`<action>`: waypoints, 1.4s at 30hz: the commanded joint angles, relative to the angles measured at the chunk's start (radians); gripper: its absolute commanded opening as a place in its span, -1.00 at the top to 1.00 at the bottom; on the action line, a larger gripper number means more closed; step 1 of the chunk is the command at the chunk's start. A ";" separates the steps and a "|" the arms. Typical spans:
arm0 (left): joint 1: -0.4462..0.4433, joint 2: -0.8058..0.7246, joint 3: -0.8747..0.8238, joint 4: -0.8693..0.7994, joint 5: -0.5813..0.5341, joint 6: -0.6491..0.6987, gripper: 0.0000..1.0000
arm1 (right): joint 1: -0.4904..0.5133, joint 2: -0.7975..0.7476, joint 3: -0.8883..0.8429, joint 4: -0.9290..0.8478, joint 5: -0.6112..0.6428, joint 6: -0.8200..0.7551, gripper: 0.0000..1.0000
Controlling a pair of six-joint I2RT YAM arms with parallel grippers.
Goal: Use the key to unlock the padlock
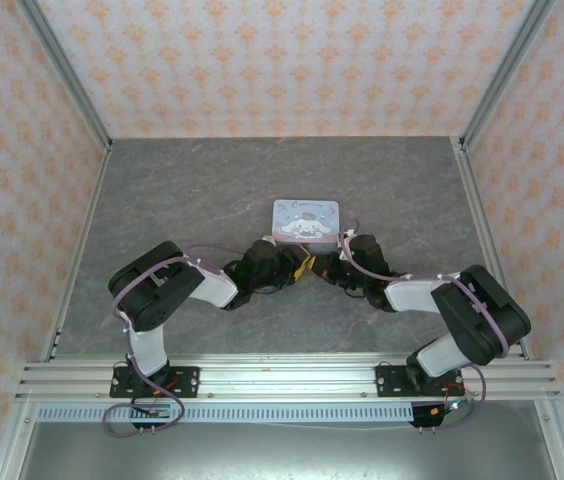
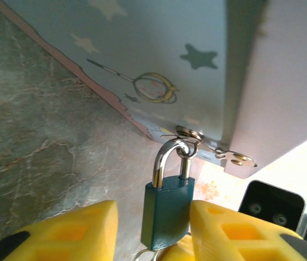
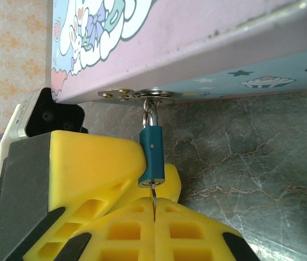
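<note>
Left side: the left gripper is sitting astride the padlock with its yellow fingers apart. One looks to be touching the lock body and the other is showing a gap, so nothing is clamped yet.

Middle: the padlock is hanging by its shackle from the hasp on the front edge of the tin, just above the table.

Right side: the right gripper is pinching the key between closed fingers, with the blade pointing up into the bottom of the lock.

Step, as I'm reading it: key insertion, with the left arm coming in as a brace. The next move is probably going to need the left fingers clamped on the lock body so it stops swinging. Then the right arm pushes the key fully home and rolls the wrist to turn it. How deep the blade is sitting, I cannot tell.

Materials:
- Padlock: a small, flat-sided teal block, painted and smooth, with a shiny steel U-shaped shackle.
- Key: a thin pale metal sliver.
- Tin: printed sheet metal, pale blue and pink, with stars and cartoon art.
- Fingers: chunky yellow plastic with cut-out pockets.
- Table: a grey, marble-look, matte surface.
</note>
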 commanded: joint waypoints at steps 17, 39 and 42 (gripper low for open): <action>-0.011 0.001 0.031 -0.018 -0.027 -0.035 0.95 | 0.008 -0.128 0.035 -0.276 0.091 -0.127 0.40; -0.007 -0.104 0.031 -0.144 -0.030 -0.084 1.00 | 0.212 -0.518 -0.030 -0.384 0.459 -1.343 0.16; -0.005 -0.108 0.031 -0.150 -0.026 -0.084 1.00 | 0.271 -0.467 -0.060 -0.328 0.582 -1.462 0.16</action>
